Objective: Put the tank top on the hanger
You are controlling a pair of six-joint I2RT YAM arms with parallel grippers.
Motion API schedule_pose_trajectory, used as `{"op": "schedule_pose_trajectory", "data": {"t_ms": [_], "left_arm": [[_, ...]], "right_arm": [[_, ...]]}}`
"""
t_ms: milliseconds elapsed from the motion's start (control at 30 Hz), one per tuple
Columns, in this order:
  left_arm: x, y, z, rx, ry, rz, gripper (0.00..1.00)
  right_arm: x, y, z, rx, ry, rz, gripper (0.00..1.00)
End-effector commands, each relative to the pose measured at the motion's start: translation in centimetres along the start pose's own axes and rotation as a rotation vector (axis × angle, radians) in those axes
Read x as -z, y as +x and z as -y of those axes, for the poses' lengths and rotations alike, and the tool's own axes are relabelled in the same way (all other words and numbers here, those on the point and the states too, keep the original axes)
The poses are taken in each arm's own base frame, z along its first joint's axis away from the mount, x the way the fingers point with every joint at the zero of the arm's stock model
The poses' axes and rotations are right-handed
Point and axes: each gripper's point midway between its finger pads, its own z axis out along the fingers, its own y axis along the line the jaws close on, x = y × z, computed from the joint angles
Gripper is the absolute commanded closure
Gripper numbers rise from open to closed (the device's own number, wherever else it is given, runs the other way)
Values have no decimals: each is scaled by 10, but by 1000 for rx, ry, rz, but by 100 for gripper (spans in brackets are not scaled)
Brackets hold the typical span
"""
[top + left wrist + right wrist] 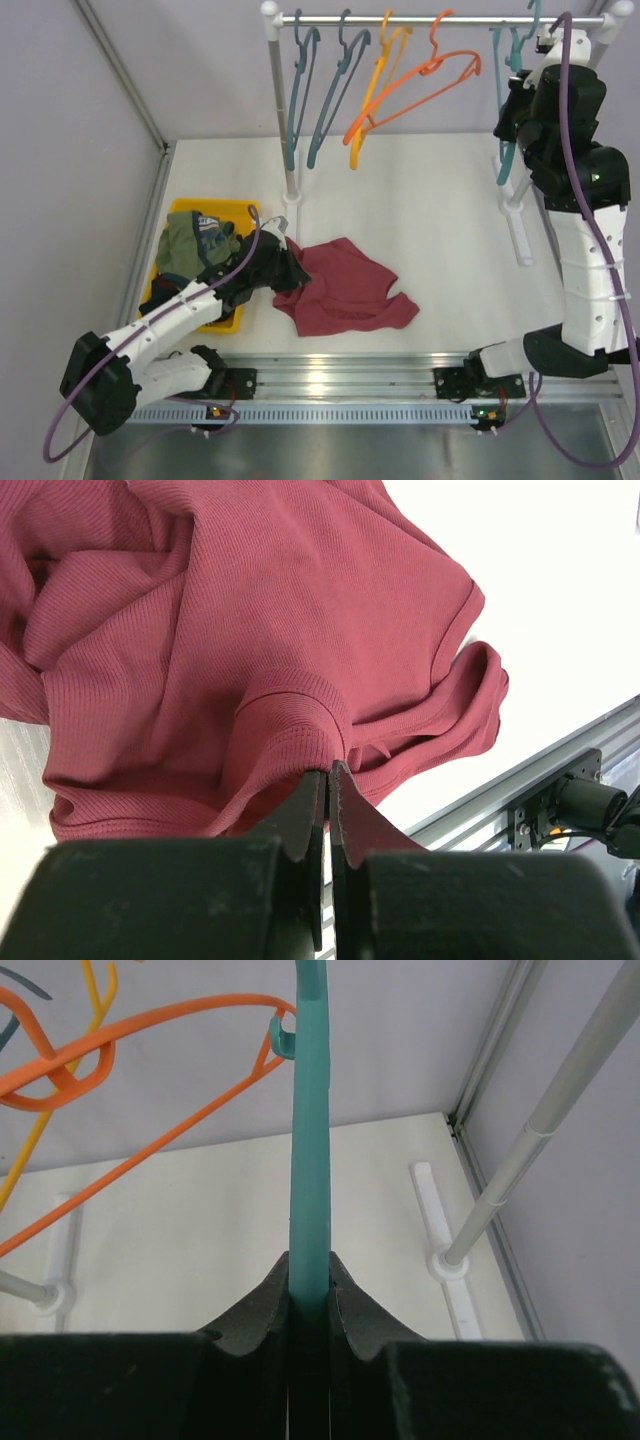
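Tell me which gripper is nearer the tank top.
Left. The left gripper pinches a fold of the tank top; the right gripper is far off, clamped on the hanger.

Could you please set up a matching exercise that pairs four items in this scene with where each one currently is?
Items:
1. dark red soft cloth tank top
2. thin light teal plastic hanger
3. olive-green cloth garment
4. orange plastic hanger

Places:
A. in the yellow plastic tray
B. clamped in the right end effector
C. hanging on the clothes rail, ungripped
D. on the white table, fold pinched by the left end effector

Pairs: 1-D, 2-B, 3-A, 4-C
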Motion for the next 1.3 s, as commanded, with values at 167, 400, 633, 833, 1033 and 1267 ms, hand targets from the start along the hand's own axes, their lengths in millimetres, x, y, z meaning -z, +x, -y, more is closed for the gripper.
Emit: {"op": "schedule_pose_trajectory", "data": {"t_ms": [167,400,633,833,1033,1267], "left_arm": [[2,-18,16,-31,46,44,100],[3,-17,18,-39,55,37,100],[7,-16,17,-38,57,38,100],[16,-22,5,18,9,116,100],[25,-41,-5,82,7,217,100],[27,-50,-5,109,71,225,100]], "right_arm": [[38,-13,19,-43,17,119,100],[67,42,14,-40,-95,-9,100],[111,171,-39,-74,-495,-268,100],[148,253,-73,-121,-783,-424,100],[183,295,-85,-135,-975,-516,100],[203,316,-89,-111,-1076,-549,100]]}}
